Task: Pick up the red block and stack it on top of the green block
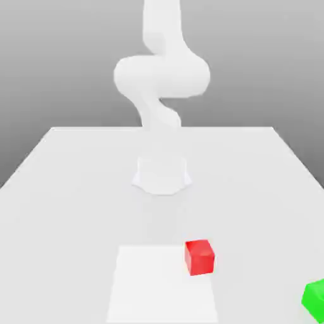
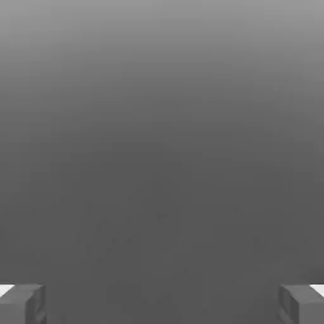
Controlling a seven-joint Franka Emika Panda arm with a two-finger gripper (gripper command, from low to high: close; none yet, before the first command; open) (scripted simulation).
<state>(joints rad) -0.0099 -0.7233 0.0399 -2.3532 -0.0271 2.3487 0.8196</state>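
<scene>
The exterior view's edges cut off the green block (image 1: pixel 314 300) and arm (image 1: pixel 163 69). In the hand view, both fingers (image 2: pixel 302 304) are cropped; the blurry grey (image 2: pixel 162 190) between and beyond them is unidentifiable.

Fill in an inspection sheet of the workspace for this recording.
Surface: pale table, a lighter rectangular patch toward the near edge of the exterior view
Job's things: red block at the patch's exterior-view right side; green block further right, cut off by the picture edge; not stacked
Clutter: nothing seen
Grippers: hand open, nothing between its fingers
Cables: nothing seen
Surroundings: plain grey backdrop; white arm on the table
</scene>
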